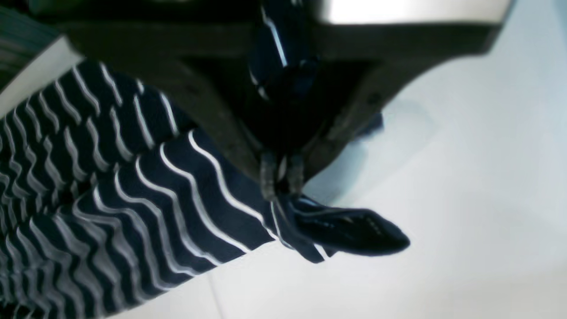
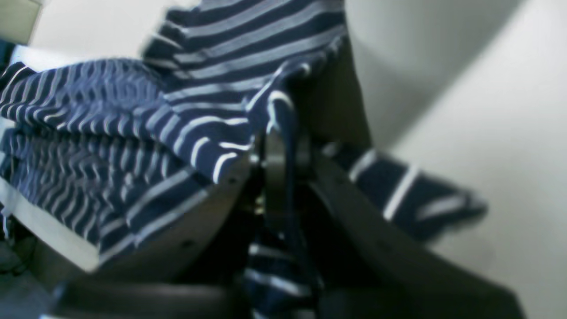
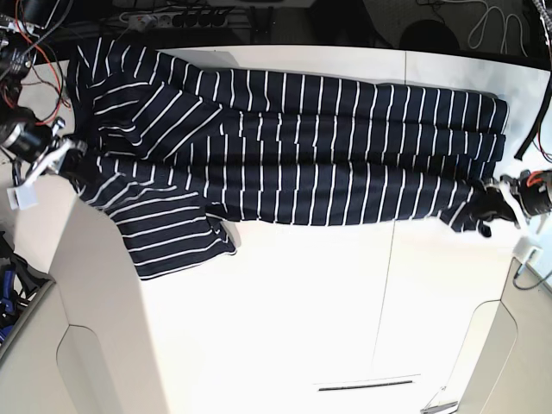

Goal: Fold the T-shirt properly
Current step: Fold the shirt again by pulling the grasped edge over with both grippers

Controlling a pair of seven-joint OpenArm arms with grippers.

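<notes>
The T-shirt (image 3: 293, 155), dark navy with thin white stripes, lies stretched sideways across the far half of the white table (image 3: 302, 302). One sleeve (image 3: 172, 237) hangs toward the table's middle at the left. My left gripper (image 3: 496, 203) at the right edge is shut on a shirt corner. In the left wrist view the fingertips (image 1: 270, 177) pinch the fabric (image 1: 155, 190) and a small tip (image 1: 354, 230) pokes out beyond them. My right gripper (image 3: 65, 159) at the left edge is shut on the shirt's other end. In the right wrist view my right gripper (image 2: 281, 150) has fabric (image 2: 199, 124) bunched over it.
Cables and a power strip (image 3: 172, 15) lie beyond the table's far edge. A seam (image 3: 388, 276) runs down the table right of the middle. A narrow slot (image 3: 366, 384) sits near the front edge. The table drops off close to both grippers.
</notes>
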